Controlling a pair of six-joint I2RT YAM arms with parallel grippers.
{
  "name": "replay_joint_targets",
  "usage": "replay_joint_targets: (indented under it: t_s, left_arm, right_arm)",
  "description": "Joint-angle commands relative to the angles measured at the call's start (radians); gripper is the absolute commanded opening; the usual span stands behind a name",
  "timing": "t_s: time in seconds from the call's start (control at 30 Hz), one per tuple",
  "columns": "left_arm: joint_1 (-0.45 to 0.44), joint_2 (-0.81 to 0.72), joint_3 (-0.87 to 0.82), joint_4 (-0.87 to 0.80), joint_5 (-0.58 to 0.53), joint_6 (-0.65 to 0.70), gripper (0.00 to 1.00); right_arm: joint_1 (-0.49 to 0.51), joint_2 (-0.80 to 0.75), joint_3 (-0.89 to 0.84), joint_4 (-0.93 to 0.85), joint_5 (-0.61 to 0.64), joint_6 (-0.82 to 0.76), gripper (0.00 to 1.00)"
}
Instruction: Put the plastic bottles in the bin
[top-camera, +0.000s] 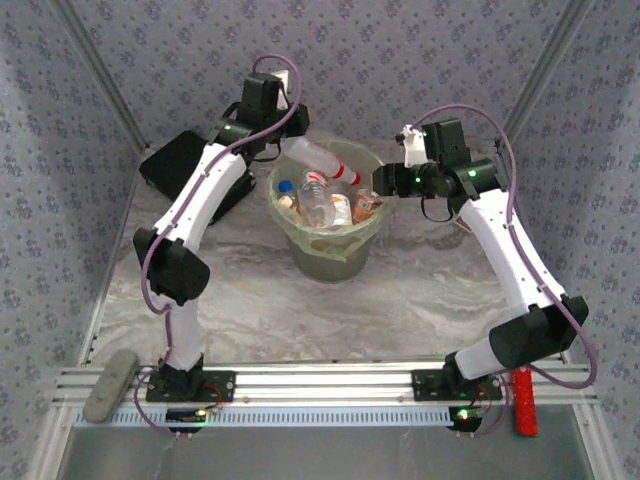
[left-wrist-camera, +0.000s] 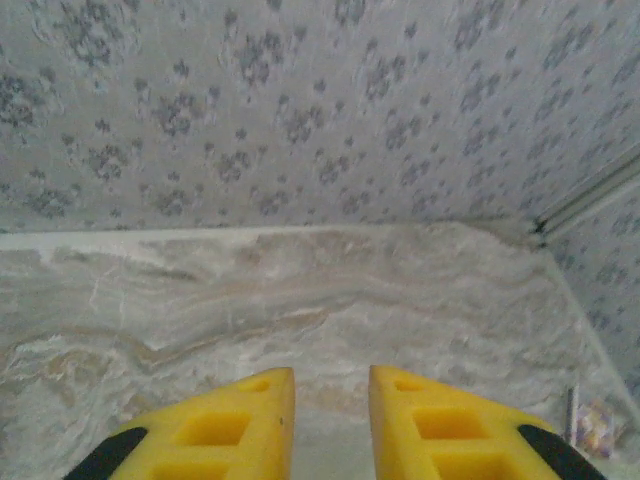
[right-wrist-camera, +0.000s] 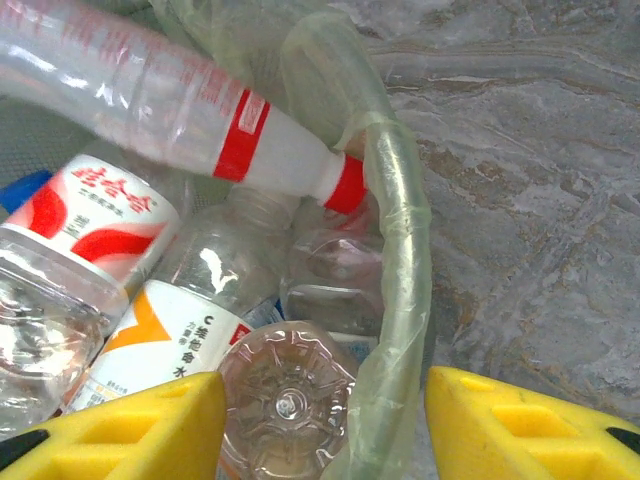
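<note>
While the right fingers (right-wrist-camera: 200, 410) stand apart around a clear bottle (right-wrist-camera: 288, 400) just inside the bin (right-wrist-camera: 400, 200), lift straight up, off the liner | left fingers (left-wrist-camera: 285, 400) slightly apart, empty, over bare tabletop (left-wrist-camera: 300, 290) | red-capped bottle (top-camera: 318, 160) lies across the rim — tip it in | black case (top-camera: 180, 165) far left — no obstacle

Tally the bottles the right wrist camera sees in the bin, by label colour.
Red-band bottle: 1
Red-and-white-label bottle: 1
Orange-label bottle: 1
Clear bottles, no label showing: 2
Total: 5 told apart; the pile inside the bin may hide more.
</note>
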Motion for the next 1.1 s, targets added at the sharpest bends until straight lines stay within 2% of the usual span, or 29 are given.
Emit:
replay_joint_targets:
  t_s: [0.0, 0.1, 0.37, 0.63, 0.7, 0.87, 0.97, 1.07]
  left_arm:
    - [-0.035, -0.046, 0.008, -0.075, 0.022, 0.06, 0.22]
    - [-0.052, -0.093, -0.061, -0.131, 0.014, 0.081, 0.17]
    - [-0.092, -0.308, -0.437, 0.032, -0.035, 0.024, 0.18]
    - [-0.087, -0.309, -0.417, 0.027, -0.04, 0.029, 0.19]
    - [-0.087, -0.308, -0.422, 0.028, -0.043, 0.031, 0.2]
    - [-0.085, -0.316, -0.442, 0.048, -0.053, 0.028, 0.2]
    - [-0.086, -0.319, -0.448, 0.047, -0.06, 0.025, 0.2]
    - [-0.083, -0.329, -0.468, 0.05, -0.075, 0.027, 0.2]
  right_arm:
    - [-0.006, -0.025, -0.005, 0.01, -0.013, -0.006, 0.57]
    - [-0.009, -0.026, -0.007, 0.014, -0.011, -0.009, 0.57]
    - [-0.014, -0.011, -0.013, 0.046, -0.028, 0.002, 0.56]
    - [-0.01, -0.052, 0.143, 0.031, -0.012, -0.022, 0.56]
    - [0.029, -0.053, 0.195, 0.033, -0.021, -0.033, 0.56]
    - [0.201, 0.02, 0.294, 0.01, 0.093, -0.104, 0.61]
    - [0.255, 0.066, 0.283, 0.012, 0.146, -0.113, 0.63]
    - [0.275, 0.064, 0.211, 0.026, 0.259, -0.112, 0.62]
